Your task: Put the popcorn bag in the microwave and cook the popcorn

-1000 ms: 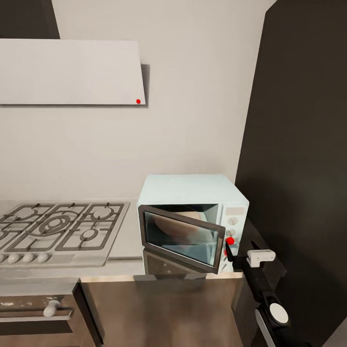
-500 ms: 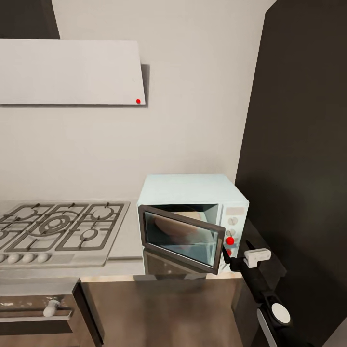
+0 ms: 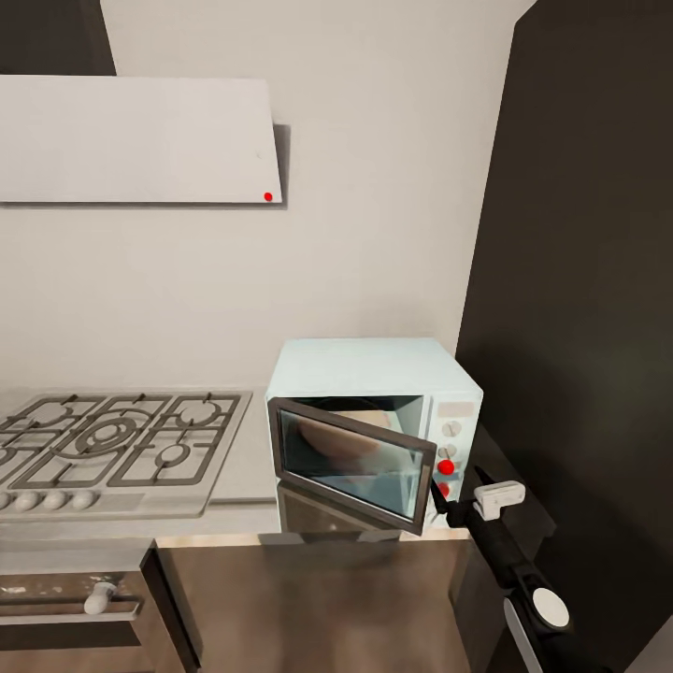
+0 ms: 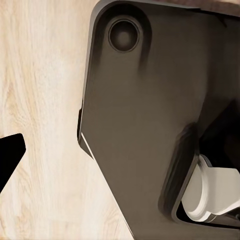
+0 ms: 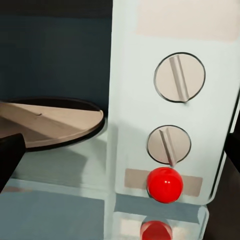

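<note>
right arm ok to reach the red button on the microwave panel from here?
Probably yes. The right gripper sits just below and in front of the microwave control panel, and the red button faces its wrist camera squarely with nothing between. The half-open door swings out left of the panel, clear of the path.

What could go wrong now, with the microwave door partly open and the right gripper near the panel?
1. The door of the microwave stands ajar, so heating may not start.
2. The right gripper hangs low beside the red button; it may miss it or nudge a knob.
3. I cannot make out the popcorn bag inside.
</note>
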